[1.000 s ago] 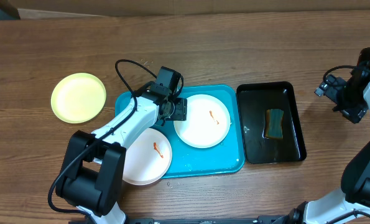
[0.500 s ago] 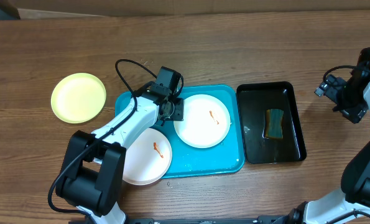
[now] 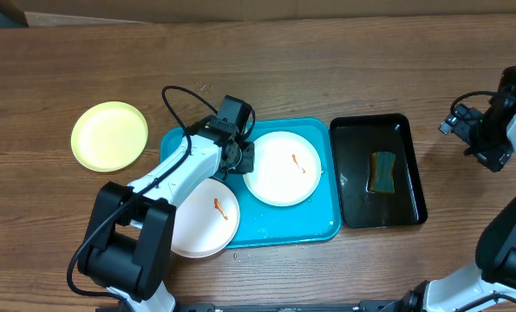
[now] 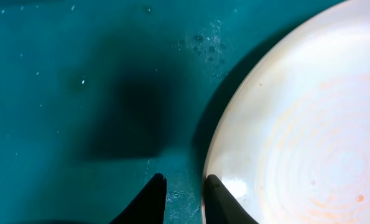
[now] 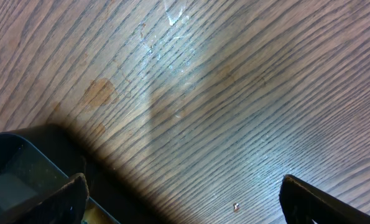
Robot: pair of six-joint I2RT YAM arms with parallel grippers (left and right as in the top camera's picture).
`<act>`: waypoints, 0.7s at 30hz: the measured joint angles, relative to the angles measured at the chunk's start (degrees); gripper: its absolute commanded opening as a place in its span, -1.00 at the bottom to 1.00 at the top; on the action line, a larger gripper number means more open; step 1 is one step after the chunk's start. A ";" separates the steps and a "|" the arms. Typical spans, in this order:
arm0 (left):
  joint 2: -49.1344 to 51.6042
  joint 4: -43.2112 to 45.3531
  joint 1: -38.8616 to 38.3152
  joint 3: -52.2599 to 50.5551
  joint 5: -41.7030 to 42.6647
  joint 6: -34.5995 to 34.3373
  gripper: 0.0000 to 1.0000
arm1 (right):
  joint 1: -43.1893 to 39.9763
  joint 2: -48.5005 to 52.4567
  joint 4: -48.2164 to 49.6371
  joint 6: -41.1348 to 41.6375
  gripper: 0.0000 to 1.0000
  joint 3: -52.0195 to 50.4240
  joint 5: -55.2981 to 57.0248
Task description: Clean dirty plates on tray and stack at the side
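A white plate (image 3: pixel 282 169) with an orange smear lies on the turquoise tray (image 3: pixel 323 221). It fills the right of the left wrist view (image 4: pixel 296 124), with the tray (image 4: pixel 79 62) beside it. My left gripper (image 3: pixel 243 156) is at this plate's left rim. Its jaws (image 4: pixel 185 199) stand narrowly apart, one fingertip (image 4: pixel 219 199) over the rim, the other on the tray side. A second smeared white plate (image 3: pixel 204 217) overhangs the tray's front left. The yellow-green plate (image 3: pixel 110 135) lies on the table at the left. My right gripper (image 3: pixel 483 134) (image 5: pixel 185 199) is wide open and empty above bare wood.
A black tray (image 3: pixel 409 208) holding a sponge (image 3: pixel 382 171) sits right of the turquoise tray; its corner shows in the right wrist view (image 5: pixel 17 155). The left arm's cable loops behind the tray. Water drops lie on the tray floor.
My left gripper's jaws have narrowed at the plate's left rim and shifted slightly. The right arm and the plates have not moved.
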 measured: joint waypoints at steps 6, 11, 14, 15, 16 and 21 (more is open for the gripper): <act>0.00 0.31 -0.04 -0.68 0.02 0.00 -0.44 | 0.00 0.00 0.13 0.02 1.00 0.00 -0.04; 0.00 2.49 -0.22 -1.42 1.81 2.08 -0.39 | 0.00 0.00 4.76 0.04 1.00 0.00 -0.22; 0.00 2.67 -0.55 -1.62 2.89 3.23 -0.51 | -0.02 0.00 2.93 0.02 1.00 0.17 -7.32; 0.00 2.67 -0.55 -1.64 2.91 3.26 -0.53 | -0.02 0.00 2.34 -0.02 0.42 0.17 -8.92; 0.00 2.67 -0.57 -1.64 3.10 3.50 -0.53 | 0.00 0.00 1.73 0.02 0.16 0.17 -13.84; 0.00 2.73 -0.57 -1.64 3.15 3.50 -0.47 | 1.60 0.00 -0.44 -0.55 0.14 0.20 -28.17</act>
